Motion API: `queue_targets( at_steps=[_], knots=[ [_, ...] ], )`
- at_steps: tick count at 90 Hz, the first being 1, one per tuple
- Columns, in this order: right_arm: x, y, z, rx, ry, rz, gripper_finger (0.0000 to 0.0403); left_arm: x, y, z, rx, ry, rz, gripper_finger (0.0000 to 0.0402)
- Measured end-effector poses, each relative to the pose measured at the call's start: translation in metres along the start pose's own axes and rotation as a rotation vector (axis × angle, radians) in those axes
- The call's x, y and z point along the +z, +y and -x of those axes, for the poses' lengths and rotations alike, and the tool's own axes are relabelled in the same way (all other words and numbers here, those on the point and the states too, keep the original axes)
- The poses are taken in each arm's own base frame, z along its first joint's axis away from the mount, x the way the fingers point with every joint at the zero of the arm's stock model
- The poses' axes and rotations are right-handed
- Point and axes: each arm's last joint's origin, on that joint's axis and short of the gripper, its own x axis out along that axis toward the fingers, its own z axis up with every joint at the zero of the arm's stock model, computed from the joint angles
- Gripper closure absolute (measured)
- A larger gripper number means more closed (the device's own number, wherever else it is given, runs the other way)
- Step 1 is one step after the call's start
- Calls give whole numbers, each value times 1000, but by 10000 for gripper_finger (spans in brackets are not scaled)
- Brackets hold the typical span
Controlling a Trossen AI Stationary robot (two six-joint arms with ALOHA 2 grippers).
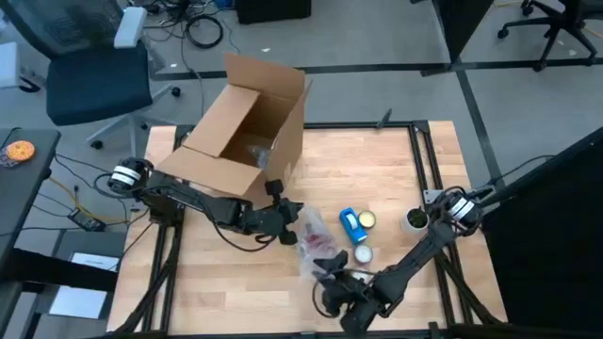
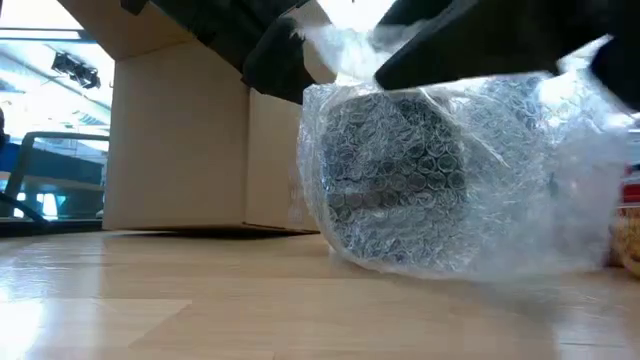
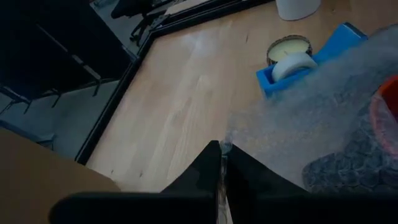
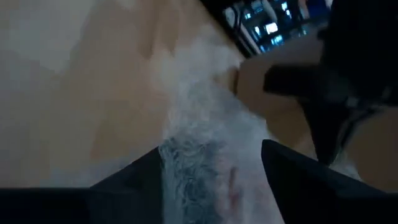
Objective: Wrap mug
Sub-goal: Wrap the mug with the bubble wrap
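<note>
The mug [image 2: 395, 185] stands on the table inside a bundle of clear bubble wrap [image 1: 316, 243], and shows dark and red through the wrap [image 3: 387, 102] in the left wrist view. My left gripper [image 1: 285, 218] is at the bundle's far left side, shut on the wrap. From the near side, my right gripper [image 1: 332, 279] reaches in open, and the wrapped bundle [image 4: 199, 155] lies between its two fingers. My left gripper pinches an edge of the bubble wrap [image 3: 225, 147] between its two shut fingers, coming level from the table's left. From there the sheet runs toward the mug, with the bundle resting on the table. My right gripper: I cannot tell whether its fingers touch the wrap.
An open cardboard box [image 1: 247, 122] stands at the far left, behind my left arm. Right of the bundle are a blue tape dispenser [image 1: 352, 225], a small candle tin [image 1: 366, 219], a white round thing [image 1: 363, 253] and a white cup [image 1: 415, 220].
</note>
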Motion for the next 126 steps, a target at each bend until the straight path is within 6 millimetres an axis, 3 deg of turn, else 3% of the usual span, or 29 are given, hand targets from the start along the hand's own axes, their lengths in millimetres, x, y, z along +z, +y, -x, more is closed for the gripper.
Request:
queue_targets(
  at_steps=[16, 38, 57, 69, 95, 126],
  knots=[
    [-1, -5, -8, -43, 17, -20, 248, 0, 0, 0, 0, 0, 2, 402],
    [13, -8, 0, -31, -10, -62, 392, 0, 0, 0, 0, 0, 0, 402],
    [31, -17, 7, 103, -33, -157, 401, 0, 0, 0, -3, -4, -65, 402],
    [40, -33, 12, 208, 1, -234, 403, 2, -6, 4, -28, -34, -167, 402],
    [36, -72, 19, 461, 159, -423, 403, 8, -21, 17, -63, -113, -360, 402],
    [36, -78, 18, 783, 252, -495, 403, 13, -38, 29, -244, -220, -446, 402]
  ],
)
